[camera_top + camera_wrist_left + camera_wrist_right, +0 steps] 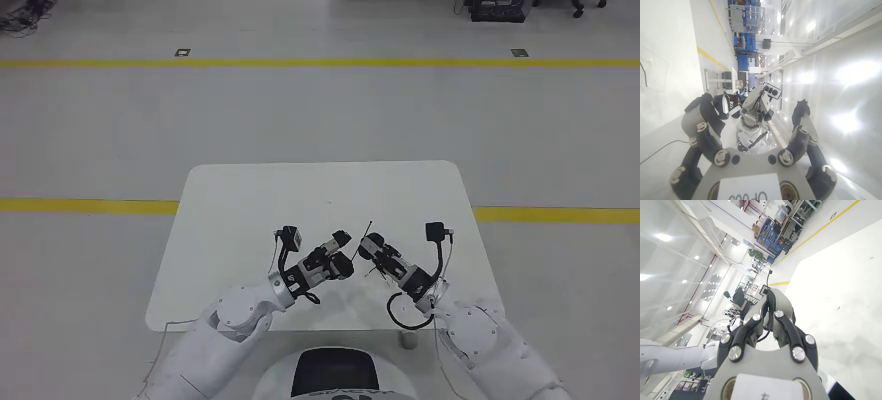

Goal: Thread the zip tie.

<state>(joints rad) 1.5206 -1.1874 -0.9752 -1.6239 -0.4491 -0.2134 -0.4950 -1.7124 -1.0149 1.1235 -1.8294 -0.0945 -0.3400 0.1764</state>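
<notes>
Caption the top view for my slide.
Above a white table, the open left gripper faces the right gripper, which is shut on a thin black zip tie.

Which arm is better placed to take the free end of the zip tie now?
Left. The left gripper faces the tie, jaws open; the right gripper is shut on it.

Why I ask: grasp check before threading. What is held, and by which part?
The right gripper pinches the zip tie along its strap, head end sticking out; the left gripper holds nothing.
</notes>
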